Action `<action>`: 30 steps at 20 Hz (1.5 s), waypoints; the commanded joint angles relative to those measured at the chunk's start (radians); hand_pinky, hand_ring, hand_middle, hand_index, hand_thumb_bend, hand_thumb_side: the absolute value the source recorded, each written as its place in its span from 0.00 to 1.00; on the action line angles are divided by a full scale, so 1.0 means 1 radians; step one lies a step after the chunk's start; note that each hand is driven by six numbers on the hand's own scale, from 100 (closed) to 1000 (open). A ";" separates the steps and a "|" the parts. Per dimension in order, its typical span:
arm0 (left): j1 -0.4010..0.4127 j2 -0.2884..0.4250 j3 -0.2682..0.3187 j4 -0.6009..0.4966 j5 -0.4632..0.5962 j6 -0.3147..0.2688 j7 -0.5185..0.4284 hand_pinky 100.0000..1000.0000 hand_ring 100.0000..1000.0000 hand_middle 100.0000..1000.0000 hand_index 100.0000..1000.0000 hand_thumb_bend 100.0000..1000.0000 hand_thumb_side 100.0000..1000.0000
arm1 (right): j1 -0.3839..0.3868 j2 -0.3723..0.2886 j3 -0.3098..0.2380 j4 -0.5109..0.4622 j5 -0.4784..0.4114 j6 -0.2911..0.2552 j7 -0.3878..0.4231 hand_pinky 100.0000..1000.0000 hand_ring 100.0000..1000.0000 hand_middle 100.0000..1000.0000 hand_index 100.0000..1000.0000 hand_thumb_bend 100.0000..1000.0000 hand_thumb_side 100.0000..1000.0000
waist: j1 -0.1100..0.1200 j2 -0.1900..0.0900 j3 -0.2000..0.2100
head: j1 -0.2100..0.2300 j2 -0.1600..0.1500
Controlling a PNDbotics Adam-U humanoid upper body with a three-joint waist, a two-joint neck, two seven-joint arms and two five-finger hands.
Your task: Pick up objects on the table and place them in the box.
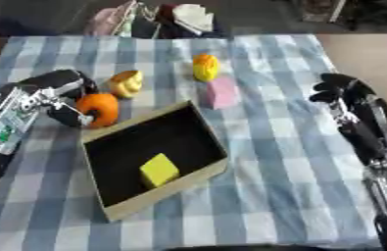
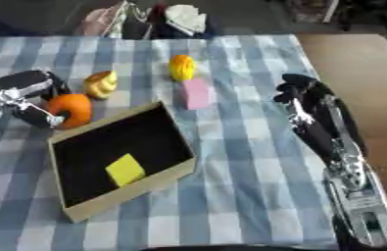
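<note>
A blue-and-white checked tablecloth (image 1: 265,162) covers the table; no writing on it or on any of the things can be read. Nearest lies the open cardboard box (image 1: 198,176), a yellow block (image 1: 158,170) inside. Just beyond its far-left corner, the left hand (image 1: 63,100) curls around an orange (image 1: 102,109). The right hand (image 2: 303,100) rests at the right, fingers curled, holding nothing. Farther back sit a yellowish fruit (image 1: 127,83), a pink block (image 1: 222,92) and a yellow-orange item (image 1: 205,67).

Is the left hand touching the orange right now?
Touching. In the left eye view the left hand has its fingers curled round the orange, beside the box, with no gap showing between them.
</note>
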State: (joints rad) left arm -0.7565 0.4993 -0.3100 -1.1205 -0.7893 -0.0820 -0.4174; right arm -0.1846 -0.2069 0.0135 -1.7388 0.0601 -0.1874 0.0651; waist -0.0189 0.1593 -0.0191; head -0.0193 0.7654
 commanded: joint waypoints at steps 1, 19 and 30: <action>-0.005 0.012 0.007 -0.050 0.008 0.008 0.060 0.54 0.38 0.40 0.52 0.00 0.05 | -0.008 -0.009 -0.002 -0.012 -0.003 -0.001 0.002 0.76 0.60 0.60 0.76 0.00 0.53 | 0.014 -0.023 0.002 | 0.000 0.005; -0.055 0.050 -0.069 -0.484 0.218 0.061 0.050 0.57 0.40 0.42 0.55 0.00 0.05 | -0.011 -0.007 0.008 -0.016 -0.007 -0.006 0.015 0.76 0.60 0.60 0.76 0.00 0.53 | 0.013 -0.027 -0.008 | -0.016 0.005; -0.093 -0.060 -0.177 -0.285 0.234 -0.041 -0.114 0.60 0.43 0.45 0.58 0.00 0.07 | -0.013 -0.006 0.029 -0.013 -0.026 -0.020 0.070 0.76 0.60 0.59 0.73 0.00 0.54 | 0.015 -0.020 -0.057 | -0.007 0.005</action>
State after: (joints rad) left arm -0.8321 0.4351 -0.4843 -1.4117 -0.5637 -0.1113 -0.5101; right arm -0.1858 -0.2035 0.0442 -1.7388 0.0437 -0.2048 0.1283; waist -0.0178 0.1593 -0.0753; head -0.0272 0.7654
